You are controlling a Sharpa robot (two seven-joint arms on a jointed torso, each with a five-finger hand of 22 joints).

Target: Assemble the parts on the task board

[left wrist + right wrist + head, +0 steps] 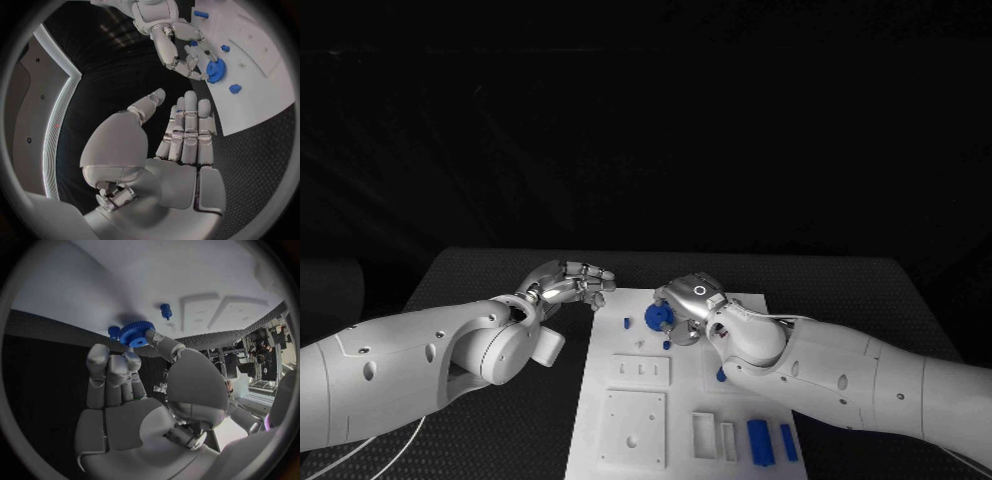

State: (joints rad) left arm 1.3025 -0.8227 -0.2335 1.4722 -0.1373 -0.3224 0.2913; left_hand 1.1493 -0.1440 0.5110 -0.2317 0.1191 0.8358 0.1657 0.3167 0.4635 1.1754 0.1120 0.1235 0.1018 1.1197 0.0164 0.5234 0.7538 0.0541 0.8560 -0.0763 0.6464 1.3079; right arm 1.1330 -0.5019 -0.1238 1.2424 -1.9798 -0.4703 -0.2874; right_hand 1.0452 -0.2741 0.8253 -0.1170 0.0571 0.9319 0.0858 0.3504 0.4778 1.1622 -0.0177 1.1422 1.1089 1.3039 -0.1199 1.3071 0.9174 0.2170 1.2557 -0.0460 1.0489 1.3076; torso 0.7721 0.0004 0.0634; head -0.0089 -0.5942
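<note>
The white task board (632, 420) lies in the middle of the black table. My right hand (692, 300) hovers over the board's far end and pinches a blue gear (659, 317) between thumb and a finger. The gear (136, 333) is held just above the board (187, 275), next to a small blue peg (114, 331). Another blue peg (165, 310) stands in the board a little further on. My left hand (568, 283) is off the board's far left corner, fingers stretched out and holding nothing. From its wrist I see my left hand (187, 132), my right hand (178, 45) and the gear (215, 70).
More blue pegs stand on the board (627, 323) (721, 375). Two blue bars (759, 441) (789, 441) lie at its near right corner beside white slots (705, 436). Square raised plates (633, 430) take up the near left. Black table (862, 300) surrounds the board.
</note>
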